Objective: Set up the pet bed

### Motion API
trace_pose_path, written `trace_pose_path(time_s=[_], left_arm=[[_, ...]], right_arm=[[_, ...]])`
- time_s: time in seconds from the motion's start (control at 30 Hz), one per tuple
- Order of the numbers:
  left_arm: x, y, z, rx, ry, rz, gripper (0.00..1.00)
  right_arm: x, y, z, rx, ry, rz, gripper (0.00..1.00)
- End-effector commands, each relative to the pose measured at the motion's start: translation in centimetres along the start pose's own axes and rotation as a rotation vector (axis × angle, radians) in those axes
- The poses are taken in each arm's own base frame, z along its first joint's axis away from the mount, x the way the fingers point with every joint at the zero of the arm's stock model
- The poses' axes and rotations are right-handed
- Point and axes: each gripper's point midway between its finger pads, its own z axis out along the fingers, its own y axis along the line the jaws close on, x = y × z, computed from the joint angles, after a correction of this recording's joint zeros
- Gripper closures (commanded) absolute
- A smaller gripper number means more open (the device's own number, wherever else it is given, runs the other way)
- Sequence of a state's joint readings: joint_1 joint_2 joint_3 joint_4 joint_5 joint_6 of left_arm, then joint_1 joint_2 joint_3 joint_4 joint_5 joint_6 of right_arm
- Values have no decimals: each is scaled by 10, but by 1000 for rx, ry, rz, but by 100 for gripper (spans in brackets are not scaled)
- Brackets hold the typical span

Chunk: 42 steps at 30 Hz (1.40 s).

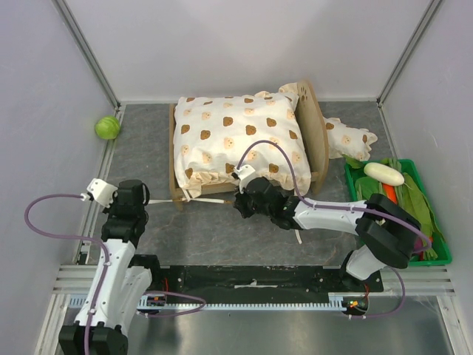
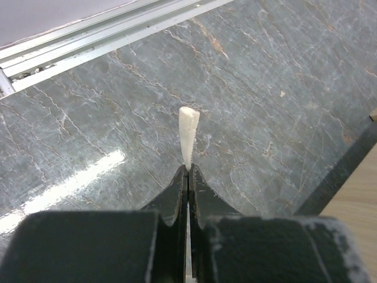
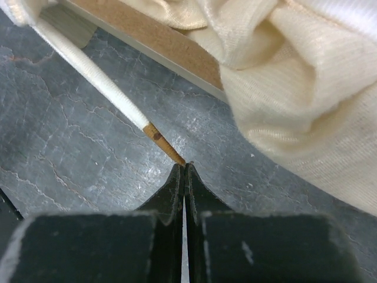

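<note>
Pinching the end of a cream tie (image 2: 188, 131), the left gripper (image 2: 188, 168) is sitting at the lower left of the top view. The right gripper (image 3: 184, 167) is clamping a brown-tipped tie (image 3: 101, 89) at centre. The pet bed (image 1: 315, 127) is lying at upper centre, carrying a cushion (image 1: 236, 133).

We see a green sphere (image 1: 107, 127) at left, a bear-print cushion (image 1: 236, 137) with its tie (image 2: 188, 132) at centre, a frilled pillow (image 1: 353, 140) and green vegetable crate (image 1: 349, 180) at right.

- Grey veined stone-look tabletop (image 2: 283, 118): smooth, glossy.
- Light-wood pet bed frame (image 3: 171, 47): matt, plain board.
- Cream bear-print cushion (image 1: 236, 137): soft, finely ribbed cloth.
- White cushion ties (image 3: 94, 76): tightly woven cloth.
</note>
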State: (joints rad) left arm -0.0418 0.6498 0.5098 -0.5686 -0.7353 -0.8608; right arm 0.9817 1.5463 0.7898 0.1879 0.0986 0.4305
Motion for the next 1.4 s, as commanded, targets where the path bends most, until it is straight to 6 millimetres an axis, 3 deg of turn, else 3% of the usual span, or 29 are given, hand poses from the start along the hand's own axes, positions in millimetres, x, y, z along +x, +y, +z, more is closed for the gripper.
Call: trace_pose_path(time_s=[0.0, 0.17, 0.4, 0.63, 0.8, 0.93, 1.0, 1.1, 1.2, 1.23, 1.27, 1.3, 1.33, 1.37], left_arm=[[-28, 0, 7, -24, -43, -24, 98], [-48, 2, 18, -8, -46, -66, 98], [-41, -19, 39, 68, 76, -67, 98], [-53, -15, 51, 83, 87, -102, 98], [-43, -19, 56, 100, 133, -104, 98], [-44, -15, 57, 93, 132, -114, 98], [-47, -20, 54, 119, 134, -113, 98], [-44, -41, 45, 239, 175, -118, 98], [-40, -59, 30, 358, 215, -123, 87], [-38, -61, 27, 380, 224, -125, 81], [-39, -66, 21, 413, 227, -123, 55], [-36, -69, 15, 443, 250, -114, 41], [-35, -70, 13, 451, 259, -112, 32], [-35, -71, 10, 461, 269, -104, 20]], right_arm=[[-7, -3, 9, 28, -48, 40, 100], [-8, -22, 12, 136, -72, 65, 100], [-23, -38, 1, 232, -145, 95, 100], [-26, -52, -6, 311, -173, 118, 100], [-23, -48, 2, 299, -148, 129, 100], [-22, -62, -3, 374, -158, 132, 100], [-24, -58, -5, 347, -165, 120, 100], [-31, -28, -3, 204, -178, 77, 100], [-26, 6, 3, 75, -138, 24, 97], [-23, 16, 4, 33, -127, 13, 91], [-15, 30, 6, -11, -101, 1, 87], [-11, 36, 5, -23, -89, -9, 79], [-5, 41, 4, -38, -74, -18, 63], [-2, 49, 0, -63, -69, -27, 59]])
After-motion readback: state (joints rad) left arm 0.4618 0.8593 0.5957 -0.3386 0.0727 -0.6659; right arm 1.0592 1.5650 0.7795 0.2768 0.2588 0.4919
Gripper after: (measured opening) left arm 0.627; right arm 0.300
